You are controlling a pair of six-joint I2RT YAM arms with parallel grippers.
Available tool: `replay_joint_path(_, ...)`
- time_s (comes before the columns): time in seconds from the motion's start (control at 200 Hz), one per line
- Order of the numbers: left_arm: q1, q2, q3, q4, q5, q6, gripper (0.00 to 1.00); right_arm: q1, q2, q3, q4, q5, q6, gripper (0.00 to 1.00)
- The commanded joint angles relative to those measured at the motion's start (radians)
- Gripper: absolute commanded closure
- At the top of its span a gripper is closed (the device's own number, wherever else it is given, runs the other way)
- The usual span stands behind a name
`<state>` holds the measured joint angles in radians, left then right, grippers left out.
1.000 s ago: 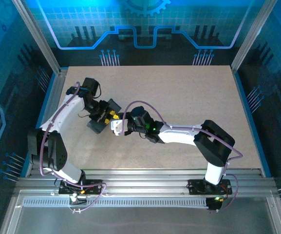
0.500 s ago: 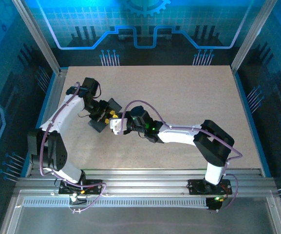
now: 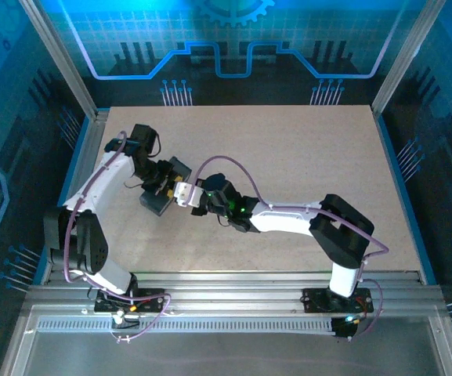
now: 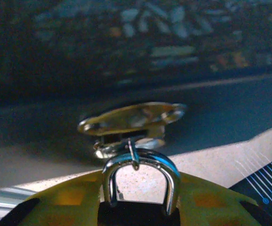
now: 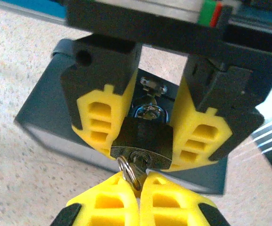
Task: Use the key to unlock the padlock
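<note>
Your left gripper (image 5: 150, 134) clamps the small dark padlock (image 5: 142, 141) mid-frame, before a dark blue box (image 5: 41, 113); your right gripper (image 5: 139, 188), lower centre, pinches the thin silvery key (image 5: 135, 170) at the padlock's keyhole.

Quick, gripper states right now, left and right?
Left gripper: closed on the padlock.
Right gripper: closed on the key, at the padlock's keyhole.

The left gripper (image 4: 139, 203) clamps the dark padlock (image 4: 138, 215) between its yellow fingers (image 4: 65, 203), silvery shackle (image 4: 172, 181) upright. Just beyond the fingertips, a brassy hasp plate (image 4: 131, 117) juts out above the speckled table (image 4: 220, 160).
</note>
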<state>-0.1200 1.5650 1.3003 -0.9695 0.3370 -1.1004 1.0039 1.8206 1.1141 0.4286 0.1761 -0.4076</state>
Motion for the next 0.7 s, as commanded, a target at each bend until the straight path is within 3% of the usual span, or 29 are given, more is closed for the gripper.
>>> replay_joint_path(0.0, -0.010, -0.035, -0.006, 0.027, 0.054, -0.033, 1.00, 0.068, 0.039, 0.084, 0.115, 0.080, 0.348, 1.00)
replay_joint_path(0.22, -0.010, -0.047, -0.020, 0.040, 0.042, -0.036, 1.00, 0.043, 0.022, 0.052, 0.100, 0.199, 0.885, 1.00)
replay_joint_path(0.26, -0.010, -0.042, -0.022, 0.052, 0.046, -0.033, 0.91, 0.028, 0.012, 0.037, 0.092, 0.174, 0.931, 1.00)
replay_joint_path(0.35, -0.006, -0.026, -0.016, 0.075, 0.068, -0.009, 0.62, -0.015, 0.002, 0.010, 0.056, 0.106, 0.962, 1.00)
replay_joint_path(0.42, -0.001, -0.024, -0.003, 0.076, 0.068, 0.011, 0.51, -0.053, -0.001, -0.009, 0.019, 0.055, 0.972, 1.00)
replay_joint_path(0.52, 0.017, -0.044, 0.003, 0.085, 0.068, 0.032, 0.42, -0.110, -0.006, -0.038, 0.007, -0.017, 0.995, 1.00)
replay_joint_path(0.695, 0.080, -0.071, 0.003, 0.111, 0.094, 0.066, 0.40, -0.174, -0.002, -0.016, -0.027, -0.116, 0.981, 1.00)
